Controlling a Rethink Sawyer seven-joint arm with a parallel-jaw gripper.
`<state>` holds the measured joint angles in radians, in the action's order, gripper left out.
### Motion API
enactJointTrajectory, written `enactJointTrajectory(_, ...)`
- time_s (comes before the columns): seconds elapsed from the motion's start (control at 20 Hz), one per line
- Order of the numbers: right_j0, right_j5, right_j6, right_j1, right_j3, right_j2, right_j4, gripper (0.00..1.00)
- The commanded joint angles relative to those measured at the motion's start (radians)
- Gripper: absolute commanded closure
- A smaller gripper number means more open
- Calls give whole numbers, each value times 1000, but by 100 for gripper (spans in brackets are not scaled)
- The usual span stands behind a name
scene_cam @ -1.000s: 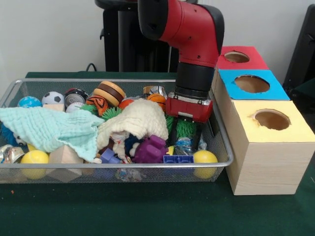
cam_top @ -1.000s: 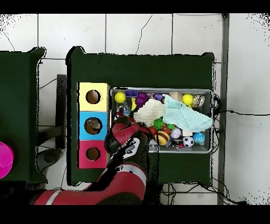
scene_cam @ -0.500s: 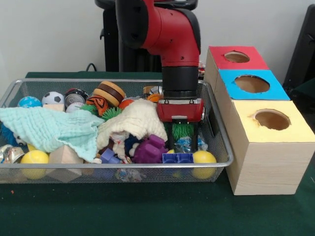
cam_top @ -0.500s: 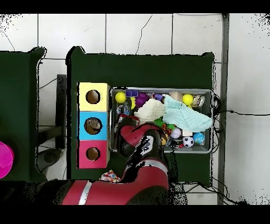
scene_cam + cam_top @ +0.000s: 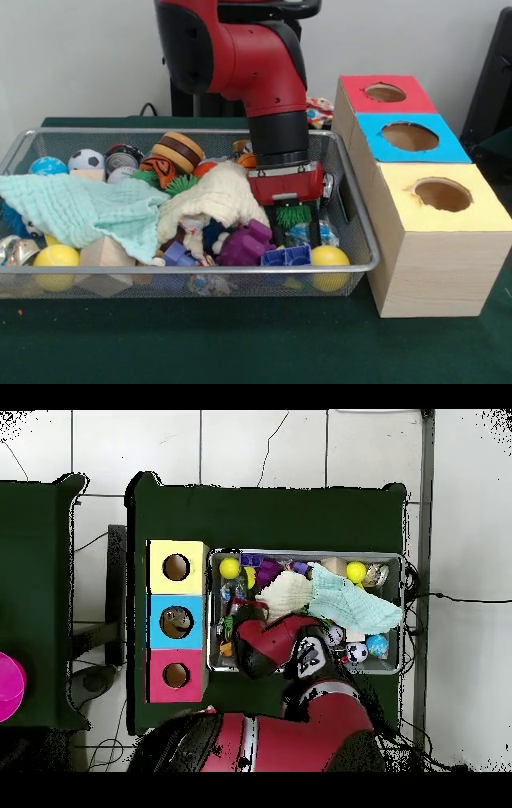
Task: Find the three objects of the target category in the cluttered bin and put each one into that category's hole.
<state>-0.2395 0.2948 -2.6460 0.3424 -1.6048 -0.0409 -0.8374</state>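
In wire bin (image 5: pixel 352 210) | claw (image 5: pixel 294 228) in front of green spiky toy (image 5: pixel 293 214)

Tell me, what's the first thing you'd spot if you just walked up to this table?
The big red robot arm grabs your eye first, reaching down into the wire bin, where its gripper sits in front of a spiky green toy. The bin is crammed with balls, blocks and cloths, including a mint-green cloth. Beside the bin stands a box with red, blue and yellow holes.

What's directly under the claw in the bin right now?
Crinkled clear plastic sits between the claw's fingers, with a blue block just in front and a green spiky toy behind. Anything deeper is hidden by the clutter.
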Motion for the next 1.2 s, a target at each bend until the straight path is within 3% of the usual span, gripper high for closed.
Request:
enactJointTrajectory(0.05, -205, -430, 137, -219, 5, -516, -17, 0)
enactJointTrajectory(0.6, -233, -694, 244, -177, -45, -552, 159, 0)
enactJointTrajectory(0.8, -241, -747, 300, -175, -37, -566, 167, 0)
enactJointTrajectory(1.2, -236, -816, 317, -153, -41, -574, 179, 0)
